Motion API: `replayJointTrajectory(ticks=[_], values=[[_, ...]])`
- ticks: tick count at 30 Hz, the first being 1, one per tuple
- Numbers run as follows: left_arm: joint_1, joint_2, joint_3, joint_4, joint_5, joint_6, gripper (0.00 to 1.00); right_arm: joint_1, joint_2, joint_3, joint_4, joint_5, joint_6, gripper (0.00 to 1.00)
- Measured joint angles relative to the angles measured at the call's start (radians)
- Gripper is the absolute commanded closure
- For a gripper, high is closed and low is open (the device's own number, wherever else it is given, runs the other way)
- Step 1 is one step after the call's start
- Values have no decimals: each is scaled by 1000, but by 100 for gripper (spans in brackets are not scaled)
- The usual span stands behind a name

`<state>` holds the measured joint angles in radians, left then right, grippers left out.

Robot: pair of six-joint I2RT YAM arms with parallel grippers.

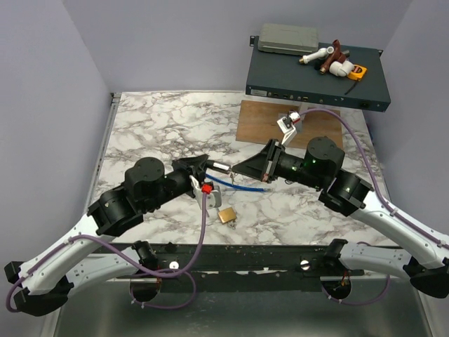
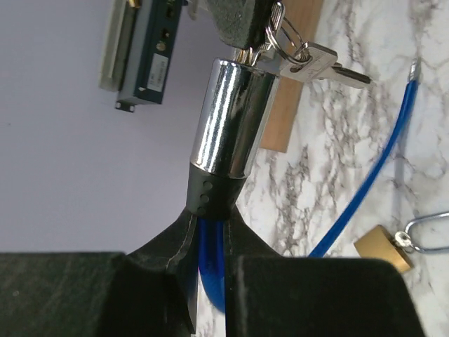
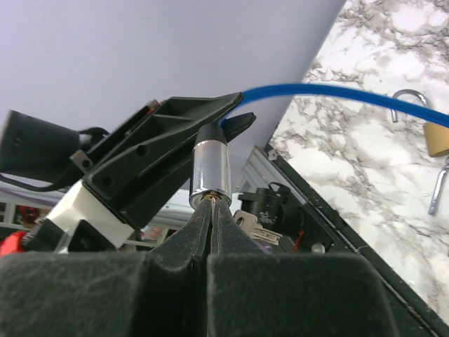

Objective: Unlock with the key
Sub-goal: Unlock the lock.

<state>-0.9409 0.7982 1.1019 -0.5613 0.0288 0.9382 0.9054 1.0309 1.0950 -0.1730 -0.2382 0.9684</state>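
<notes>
Two arms share a glossy chrome cylinder lock (image 2: 231,119): left gripper (image 2: 210,228) pinches its black collar; right gripper (image 3: 210,210), pressed together, clamps flat silvery keys (image 2: 319,62) at its end.

The left arm (image 1: 140,186) and right arm (image 1: 323,158) had black joints and white links dotted with screws. A purple cable (image 1: 203,232) ran along each; a red tab (image 1: 207,187) marked the left wrist
</notes>
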Motion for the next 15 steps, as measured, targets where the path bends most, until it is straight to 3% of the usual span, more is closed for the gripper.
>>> replayJointTrajectory(ticks=[5,9,14,15], values=[[-25,-40,-77,134,-43,83,100,-3,-5,-4,31,5,66,96],[-33,-22,-56,156,-60,71,100,-4,-7,5,35,31,54,66],[-22,24,-37,194,-60,-53,100,-1,-8,48,-19,104,-21,41],[-11,43,-28,197,-48,-81,100,0,-9,52,-36,126,-39,29]])
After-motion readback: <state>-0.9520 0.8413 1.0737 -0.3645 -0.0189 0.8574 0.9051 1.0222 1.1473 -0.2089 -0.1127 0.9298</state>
